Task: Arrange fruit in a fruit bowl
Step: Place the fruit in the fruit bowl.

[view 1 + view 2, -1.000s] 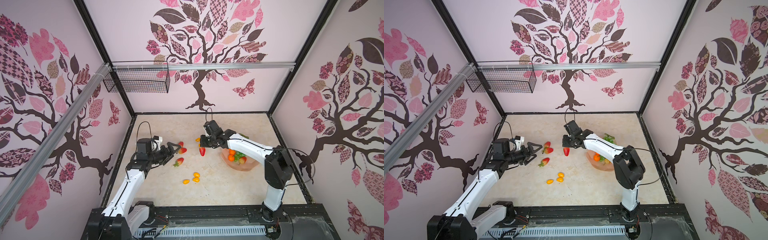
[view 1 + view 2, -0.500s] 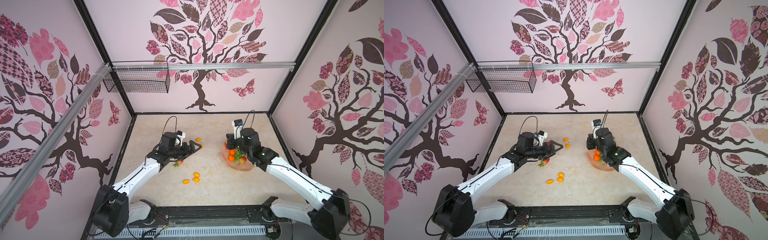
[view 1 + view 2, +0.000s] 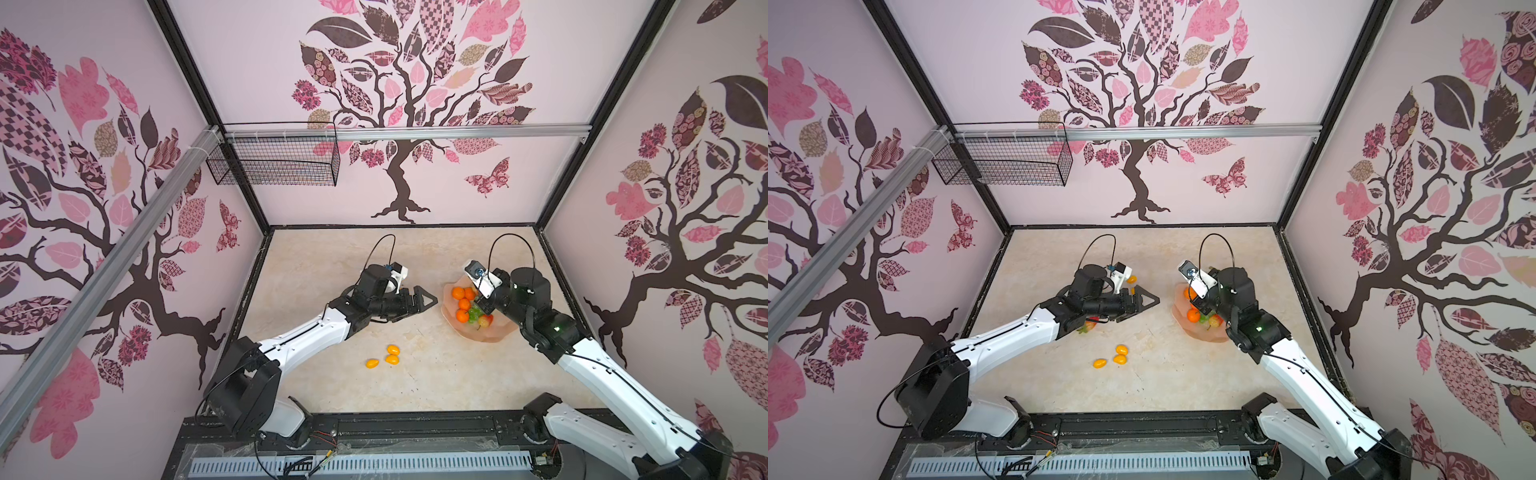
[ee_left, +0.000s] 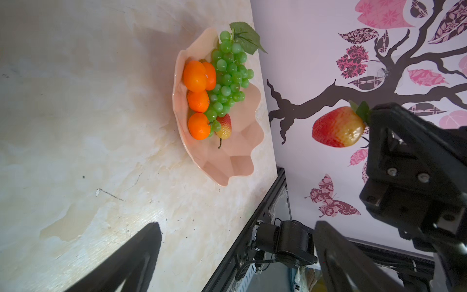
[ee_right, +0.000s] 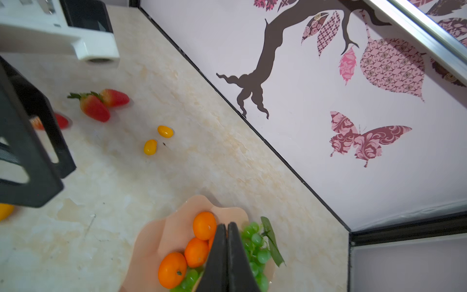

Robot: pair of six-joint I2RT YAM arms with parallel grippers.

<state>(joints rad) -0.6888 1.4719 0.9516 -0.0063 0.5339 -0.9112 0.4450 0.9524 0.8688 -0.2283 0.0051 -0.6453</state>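
Over the fruit bowl (image 4: 219, 177) with the right hand (image 5: 226, 225), fingers pressed flat together. From the left wrist view, pinching a strawberry (image 4: 336, 129) by its green top, high above the dish and clear of everything in it. Looks like the drop-off step.

Bowl on the right side of the desk (image 3: 332, 257), already well loaded:
- Tangerines (image 4: 198, 101) lined up along its left edge.
- Grape bunch (image 4: 227, 73) just right of them.
- One small stemmed pear or apple tucked against the nearest tangerine.
- Bare peach floor on the near half, so aim there.

Down low before letting go. Only a thin hold on a leaf, so probably some swing; worth a pause to let it settle. From this height, a good chance of a bounce off the glossy fruit and out over the shallow wavy rim. Better to set it right onto the bare floor beside the pear or apple already there. Then part the fingers slowly and lift straight up, away from the grapes.

Left hand (image 4: 236, 225) with fingers spread wide, nothing between them, hovering just left of the bowl above the desk. Best held back until the right arm is out.

Plenty left to fetch afterwards:
- Three yellow-orange ovals (image 3: 386, 355) near the middle of the desk.
- Two more ovals (image 5: 165, 131) on the left half, around the left arm.
- Loose strawberries (image 5: 94, 107) beside those.
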